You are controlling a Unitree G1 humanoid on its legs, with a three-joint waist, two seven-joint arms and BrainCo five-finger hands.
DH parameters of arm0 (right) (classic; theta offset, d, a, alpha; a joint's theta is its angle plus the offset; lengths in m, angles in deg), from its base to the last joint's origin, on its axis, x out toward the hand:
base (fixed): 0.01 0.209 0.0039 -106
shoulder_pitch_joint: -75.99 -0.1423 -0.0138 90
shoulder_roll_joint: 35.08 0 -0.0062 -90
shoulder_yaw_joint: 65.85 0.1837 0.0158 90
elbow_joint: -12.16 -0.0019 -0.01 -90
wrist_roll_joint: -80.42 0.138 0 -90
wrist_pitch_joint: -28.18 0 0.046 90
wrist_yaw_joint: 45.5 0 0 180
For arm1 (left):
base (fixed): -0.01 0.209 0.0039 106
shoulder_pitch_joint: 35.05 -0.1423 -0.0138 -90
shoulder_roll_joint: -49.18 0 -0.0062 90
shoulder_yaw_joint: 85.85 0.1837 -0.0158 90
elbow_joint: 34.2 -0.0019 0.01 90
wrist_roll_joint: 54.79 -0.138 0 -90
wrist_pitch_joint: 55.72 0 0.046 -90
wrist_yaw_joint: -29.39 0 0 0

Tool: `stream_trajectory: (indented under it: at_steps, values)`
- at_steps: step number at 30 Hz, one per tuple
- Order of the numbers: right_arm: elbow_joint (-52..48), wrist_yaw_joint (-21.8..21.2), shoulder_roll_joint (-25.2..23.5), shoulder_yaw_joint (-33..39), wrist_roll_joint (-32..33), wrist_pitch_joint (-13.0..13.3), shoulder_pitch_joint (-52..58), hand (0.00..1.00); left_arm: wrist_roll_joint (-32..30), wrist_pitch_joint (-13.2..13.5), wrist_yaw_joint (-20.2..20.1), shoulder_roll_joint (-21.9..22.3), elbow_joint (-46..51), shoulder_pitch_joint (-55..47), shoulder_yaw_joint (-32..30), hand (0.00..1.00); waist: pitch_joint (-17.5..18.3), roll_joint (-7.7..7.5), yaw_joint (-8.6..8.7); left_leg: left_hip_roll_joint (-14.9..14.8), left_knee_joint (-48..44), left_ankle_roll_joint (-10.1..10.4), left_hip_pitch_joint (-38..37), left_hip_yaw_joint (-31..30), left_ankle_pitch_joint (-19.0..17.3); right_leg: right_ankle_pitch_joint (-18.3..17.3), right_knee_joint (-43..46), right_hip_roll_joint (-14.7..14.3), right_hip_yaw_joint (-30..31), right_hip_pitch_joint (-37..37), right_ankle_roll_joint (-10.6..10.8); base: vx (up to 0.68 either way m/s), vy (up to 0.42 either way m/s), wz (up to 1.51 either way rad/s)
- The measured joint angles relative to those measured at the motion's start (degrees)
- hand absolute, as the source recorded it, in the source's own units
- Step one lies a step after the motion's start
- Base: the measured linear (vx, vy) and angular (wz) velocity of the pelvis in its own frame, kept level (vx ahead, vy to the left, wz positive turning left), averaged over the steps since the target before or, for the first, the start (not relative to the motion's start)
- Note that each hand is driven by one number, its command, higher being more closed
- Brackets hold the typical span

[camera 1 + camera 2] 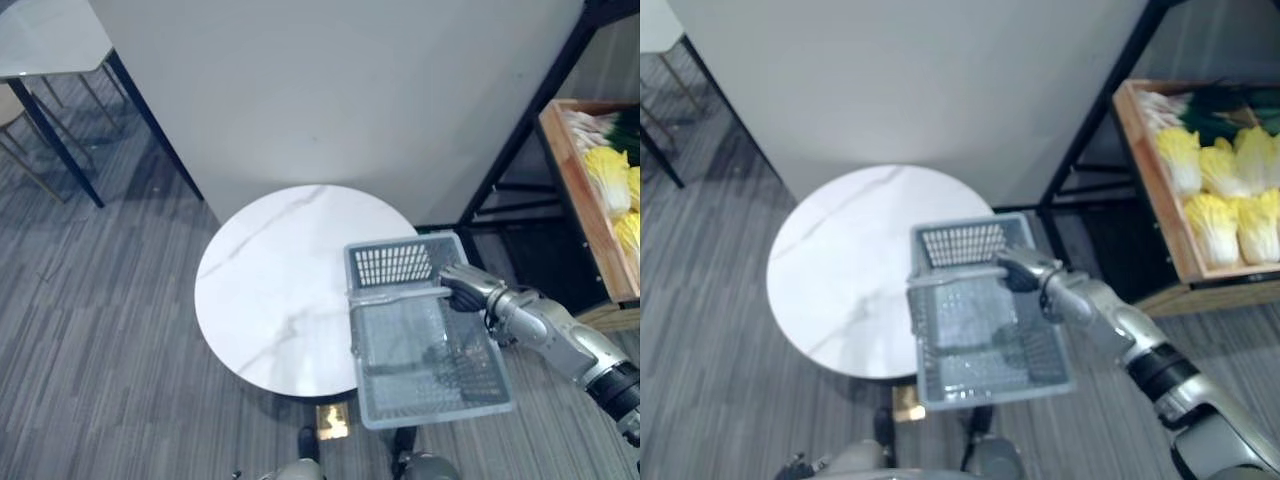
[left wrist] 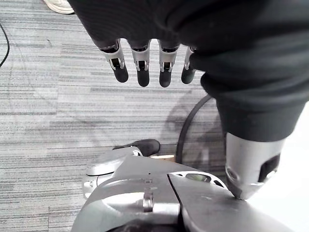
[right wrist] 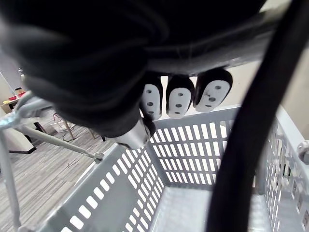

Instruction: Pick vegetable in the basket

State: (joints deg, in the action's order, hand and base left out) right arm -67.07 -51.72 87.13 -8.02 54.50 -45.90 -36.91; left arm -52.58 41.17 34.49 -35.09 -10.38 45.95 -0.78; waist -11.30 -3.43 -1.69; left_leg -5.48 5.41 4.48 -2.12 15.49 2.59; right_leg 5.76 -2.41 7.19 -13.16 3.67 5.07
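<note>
A grey plastic basket (image 1: pixel 392 263) sits across the right edge of the round white table (image 1: pixel 270 290). Its far end is over the tabletop and its near end hangs out past the rim above the carpet. I cannot tell whether it rests on the table or is held just clear of it. The right hand (image 1: pixel 466 286) is at the basket's right side, away from the table's middle, with its fingers (image 3: pixel 179 99) curled round the end of the wire handle (image 1: pixel 395 294) that spans the basket. Nothing lies inside the basket.

The vegetables, pale yellow cabbages (image 1: pixel 1215 225) with some green ones behind them, are in a wooden crate (image 1: pixel 1152 185) on a black shelf frame (image 1: pixel 1087 130), well to the right of the table.

The left hand (image 2: pixel 141 60) hangs over the carpet beside the table, fingers straight and loose, holding nothing.
</note>
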Motion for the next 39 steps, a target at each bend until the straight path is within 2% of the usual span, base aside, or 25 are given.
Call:
stream_trajectory:
  at_steps: [4, 7, 11, 12, 14, 16, 17, 20, 22, 24, 25, 26, 27, 28, 29, 30, 31, 32, 33, 34, 35, 37, 38, 39]
  values:
    - [-1.8, -0.6, 1.5, 0.0, 0.1, 1.4, 3.2, 1.00, -1.3, 0.0, -0.5, -0.1, 0.0, -0.9, -0.3, 0.00, 1.9, 0.13, -0.01, -0.3, 0.0, 0.1, -0.9, 1.2, -0.1, 0.2, -0.3, -0.4, 1.0, -0.5, -0.3, 0.02, -0.017, -0.12]
    - [-2.2, -0.6, 1.5, 0.0, 0.1, 1.6, 4.9, 1.00, -1.3, 0.0, -0.9, 0.0, 0.1, -1.4, -1.0, 0.00, 2.5, 0.14, 0.23, -0.4, -0.7, 0.1, -1.1, 1.4, -0.8, 0.2, -0.5, -0.8, 1.2, -1.0, -0.3, 0.02, -0.021, -0.07]
    - [-2.9, -0.6, 1.5, 0.0, 0.1, 1.6, 6.0, 1.00, -1.3, 0.1, -0.9, 0.9, 0.1, -1.7, -2.3, 0.00, 2.7, 0.88, -0.12, -1.6, -9.2, 0.4, 1.0, 2.4, -5.6, 0.2, 0.2, -1.0, 3.9, -0.8, -0.3, 0.01, -0.002, -0.27]
    - [-3.3, -0.6, 1.5, 0.0, 0.1, 1.6, 6.0, 1.00, -1.3, 0.1, -0.9, 1.1, 0.1, -1.8, -2.3, 0.00, 2.7, 1.08, -0.14, -1.7, -10.9, 0.4, 1.4, 1.1, -6.5, 0.1, 0.5, -1.0, 4.6, -0.6, -0.3, -0.01, 0.018, -0.55]
    - [-4.1, -0.5, 1.4, 0.0, 0.1, 1.8, 5.5, 1.00, -1.3, 0.2, -1.0, 1.6, 0.2, -2.0, -2.5, 0.00, 2.7, 2.00, -0.91, -1.4, -16.2, 1.7, 3.1, -11.4, -10.9, -0.4, 2.7, -2.1, 8.3, 1.4, -0.4, -0.02, 0.003, -0.84]
    - [-4.2, -0.4, 1.2, 0.0, 0.1, 1.8, 5.6, 1.00, -1.3, 0.1, -1.0, 1.8, 0.1, -2.0, -2.9, 0.00, 2.6, 2.25, -0.55, -0.4, -18.5, 1.9, 3.4, -16.1, -14.2, -1.0, 5.2, -2.5, 11.1, 3.3, -0.3, -0.04, 0.063, -0.69]
    - [-4.1, -0.4, 1.2, 0.0, 0.0, 1.8, 5.7, 1.00, -1.3, 0.1, -1.0, 1.8, 0.1, -2.0, -2.9, 0.00, 2.5, 2.23, -0.30, -0.2, -18.9, 1.8, 3.4, -16.0, -14.5, -1.0, 5.5, -2.4, 11.3, 3.4, -0.2, -0.07, 0.115, -0.48]
    - [-3.7, -0.2, 1.3, 1.9, -0.2, 1.8, 8.8, 1.00, -1.3, 0.1, -1.1, 1.4, 0.2, -1.9, -2.2, 0.00, 2.5, 1.49, 0.65, 1.2, -19.9, 0.8, 2.9, -13.4, -15.8, -0.5, 5.7, -1.4, 14.2, 4.1, 0.7, -0.07, 0.127, -0.40]
    - [-3.6, -0.2, 1.2, 5.4, -1.0, 1.8, 12.4, 1.00, -1.4, 0.1, -1.3, 1.0, 0.3, -1.8, -1.0, 0.00, 2.4, 1.09, 1.21, 3.0, -20.7, -0.1, 4.0, -11.9, -15.9, 0.6, 5.1, -0.2, 16.7, 5.6, 2.3, -0.07, 0.166, -0.40]
    - [-3.1, 0.0, 0.2, 7.5, -1.8, 1.0, 13.2, 1.00, -1.4, 0.2, -1.4, 0.3, 0.5, -1.7, 0.8, 0.00, 2.2, 0.81, 2.01, 3.8, -24.0, -1.8, 7.1, -9.2, -17.2, 1.5, 5.2, 0.3, 19.2, 8.5, 3.5, -0.08, 0.178, -0.62]
    - [-2.9, 0.2, -1.0, 8.1, -3.0, 0.1, 13.2, 1.00, -2.3, 0.1, -1.6, -0.6, 0.5, -1.5, 2.3, 0.00, 2.0, 0.41, 2.63, 3.9, -26.6, -3.1, 8.8, -6.9, -17.9, 1.1, 3.3, 0.6, 20.0, 9.3, 3.0, -0.08, 0.155, -0.82]
    - [-1.7, 0.8, -2.8, 8.4, -4.0, -1.1, 13.2, 1.00, -3.4, 0.1, -1.5, -1.1, 0.3, -1.0, 3.3, 0.00, 2.4, 1.89, 2.92, 2.2, -25.4, -5.0, 8.8, -4.0, -16.9, -3.6, 1.5, 0.9, 16.6, 9.0, 0.0, -0.08, 0.122, -0.92]
    - [-1.0, 0.9, -3.3, 8.4, -4.6, -1.3, 12.9, 1.00, -3.6, 0.1, -1.6, -0.6, 0.2, -0.5, 3.8, 0.00, 2.0, 2.76, 2.85, 0.7, -24.6, -5.5, 8.5, -2.1, -16.5, -4.1, 4.7, 0.7, 13.2, 10.2, -1.9, -0.08, 0.147, -1.24]
    - [1.0, 1.4, -4.2, 8.4, -4.7, -1.4, 12.3, 1.00, -3.5, 0.3, -1.5, -0.7, 0.3, -0.1, 4.4, 0.00, 1.0, 3.20, 1.58, -1.0, -24.0, -5.4, 6.7, 0.8, -16.4, -4.4, 20.5, 2.1, 5.6, 13.3, -5.5, -0.05, 0.109, -1.06]
    - [1.6, 1.8, -4.5, 8.4, -4.8, -1.5, 12.4, 1.00, -3.5, 0.2, -1.3, -1.1, 0.4, -0.2, 4.4, 0.00, 1.0, 2.50, 1.53, -0.8, -24.3, -5.5, 5.8, 1.7, -16.5, -4.8, 26.6, 3.5, 2.9, 13.0, -6.3, -0.06, 0.209, -1.20]
    - [2.1, 2.2, -5.1, 8.7, -5.2, -1.5, 12.2, 1.00, -3.5, 0.0, -1.5, -2.6, 0.7, 0.4, 4.7, 0.00, 0.8, 0.51, 1.30, 0.9, -26.5, -6.2, 5.4, 2.8, -17.3, -4.4, 28.5, 4.9, -0.9, 12.7, -7.1, -0.08, 0.119, -1.03]
    - [2.5, 2.4, -5.8, 9.0, -5.4, -1.6, 11.2, 1.00, -3.6, -0.1, -1.6, -2.3, 0.5, 0.3, 4.7, 0.00, 1.0, 1.06, 1.01, -0.1, -24.3, -7.5, 5.7, 2.2, -18.2, -1.9, 22.8, 2.4, -0.1, 11.1, -8.9, -0.20, 0.097, -1.46]
    - [3.1, 3.4, -7.1, 9.3, -5.8, -1.6, 10.4, 1.00, -3.6, 0.0, -1.8, -1.6, -0.5, 0.4, 4.6, 0.00, 1.2, 2.05, 0.07, -1.8, -20.3, -6.4, 3.4, 7.1, -15.5, -5.6, 27.8, 2.3, -0.9, 10.5, -11.0, -0.20, -0.005, -1.27]
    - [3.2, 3.7, -7.3, 9.3, -6.0, -1.6, 10.5, 1.00, -3.6, 0.1, -1.8, -1.6, -0.5, 0.4, 5.0, 0.00, 1.3, 1.92, 0.18, -1.4, -18.2, -6.5, 2.5, 8.2, -14.4, -8.4, 33.1, 3.7, -2.7, 10.1, -10.6, -0.19, 0.007, -1.14]
    - [4.0, 4.3, -7.8, 9.3, -6.1, -1.6, 10.5, 1.00, -3.6, 0.0, -1.7, -1.8, -0.5, 0.6, 5.2, 0.00, 1.5, 1.58, 0.54, -1.2, -16.1, -6.9, 1.0, 10.5, -13.2, -10.6, 37.9, 6.1, -4.7, 7.6, -9.0, -0.12, 0.031, -1.08]
    - [4.7, 4.4, -8.7, 9.3, -6.3, -1.5, 10.4, 1.00, -3.6, -0.1, -1.7, -1.9, -1.0, 0.5, 5.5, 0.00, 2.3, 1.27, -0.15, -1.6, -15.4, -6.9, 1.2, 13.4, -12.6, -10.9, 38.7, 8.0, -5.9, 4.9, -8.8, -0.08, 0.031, -1.16]
    - [5.0, 4.4, -10.4, 9.3, -6.9, -1.5, 9.8, 1.00, -3.6, 0.0, -1.8, -1.9, -1.1, 0.4, 5.6, 0.00, 2.4, 1.20, -0.77, -2.3, -15.6, -6.8, 1.5, 16.9, -12.0, -10.6, 37.8, 9.6, -5.6, 2.7, -8.3, -0.08, -0.060, -1.24]
    - [5.3, 4.4, -11.7, 9.3, -7.6, -1.4, 9.6, 1.00, -3.6, 0.0, -1.8, -2.0, -1.1, 0.3, 5.5, 0.00, 2.5, 1.09, -0.81, -3.1, -15.8, -6.4, 2.0, 20.2, -11.3, -8.1, 33.9, 10.4, -4.9, 0.5, -5.5, -0.11, -0.127, -1.24]
    - [5.3, 4.4, -12.2, 9.3, -7.8, -1.4, 9.6, 1.00, -3.6, 0.0, -1.8, -2.1, -1.1, 0.3, 5.6, 0.00, 2.6, 1.03, -0.96, -3.5, -15.9, -6.1, 2.3, 21.3, -11.0, -7.8, 30.5, 10.2, -4.5, -0.1, -3.1, -0.13, -0.199, -1.42]
